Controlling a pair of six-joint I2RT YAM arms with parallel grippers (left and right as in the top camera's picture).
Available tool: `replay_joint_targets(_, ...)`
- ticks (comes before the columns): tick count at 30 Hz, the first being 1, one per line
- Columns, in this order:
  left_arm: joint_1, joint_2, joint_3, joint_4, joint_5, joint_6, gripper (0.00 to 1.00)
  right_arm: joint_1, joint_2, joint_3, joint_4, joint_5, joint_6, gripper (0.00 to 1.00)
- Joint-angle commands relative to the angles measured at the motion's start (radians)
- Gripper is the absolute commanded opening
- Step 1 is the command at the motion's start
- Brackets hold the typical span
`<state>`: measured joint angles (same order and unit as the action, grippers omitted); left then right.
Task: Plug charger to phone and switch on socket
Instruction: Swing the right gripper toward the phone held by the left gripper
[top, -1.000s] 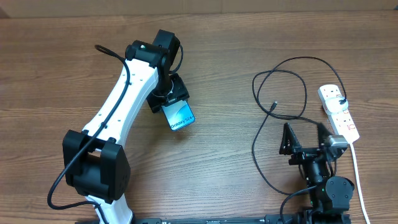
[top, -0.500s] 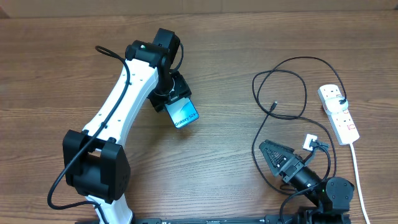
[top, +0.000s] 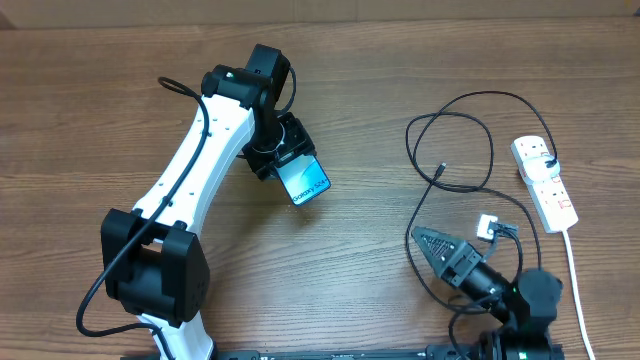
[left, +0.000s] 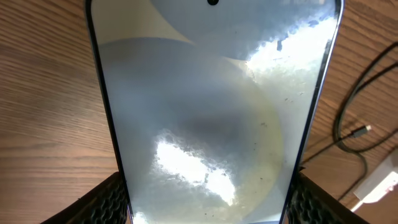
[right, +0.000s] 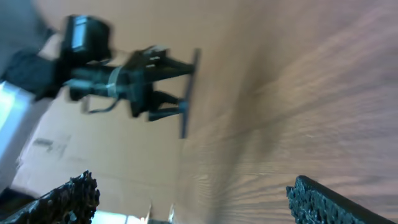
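- Left gripper (top: 283, 163): I find it clenched on the phone (top: 306, 182). My left wrist view shows a finger (left: 113, 199) pressed to each long edge.
- Phone position: it sits left of centre over the table (top: 400, 60), well apart from the cable and the strip. It sticks out of the jaws towards the right side, with the blue screen and its "Galaxy" text facing up. I cannot tell from above whether it touches the wood.
- Right gripper (right: 202, 200): released. Its fingers (right: 68, 198) stand wide apart with nothing held between them. Overhead it is tilted near the front edge and points towards the left arm. Its wrist view is blurred.
- Charger (top: 452, 128): the black cable lies in loose loops on the table, right of centre. Its small metal-tipped end (top: 441, 170) lies free on the wood inside the loops, with nothing gripping it. Its black head sits on the socket (top: 548, 185).
- Socket: it lies flat at the right edge, and its white cord (top: 573, 270) runs towards the front. I cannot read the switch positions.
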<state>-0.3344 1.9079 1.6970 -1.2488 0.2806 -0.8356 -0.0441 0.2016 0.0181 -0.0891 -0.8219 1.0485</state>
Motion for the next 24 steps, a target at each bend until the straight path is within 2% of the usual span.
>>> replay_joint_targets(1, -0.005, 0.001, 0.035, 0.002, 0.060, -0.010, 0.55, 0.006, 0.105, 0.013, -0.013, 0.081, -0.054, 0.99)
replay_joint_targets(8, -0.005, 0.001, 0.035, 0.025, 0.080, -0.026, 0.56, 0.085, 0.385, 0.107, 0.053, 0.172, -0.110, 0.99)
replay_joint_targets(11, -0.005, 0.001, 0.035, 0.032, 0.090, -0.041, 0.56, 0.174, 0.476, 0.155, 0.125, 0.217, -0.076, 0.99)
replay_joint_targets(15, -0.005, 0.001, 0.035, 0.042, 0.099, -0.044, 0.56, 0.327, 0.589, 0.197, 0.213, 0.380, -0.012, 0.99)
replay_joint_targets(19, -0.005, 0.001, 0.035, 0.051, 0.113, -0.057, 0.56, 0.466, 0.700, 0.197, 0.389, 0.553, 0.026, 1.00)
replay_joint_targets(24, -0.005, 0.001, 0.035, 0.057, 0.113, -0.060, 0.56, 0.587, 0.860, 0.197, 0.718, 0.655, 0.026, 1.00)
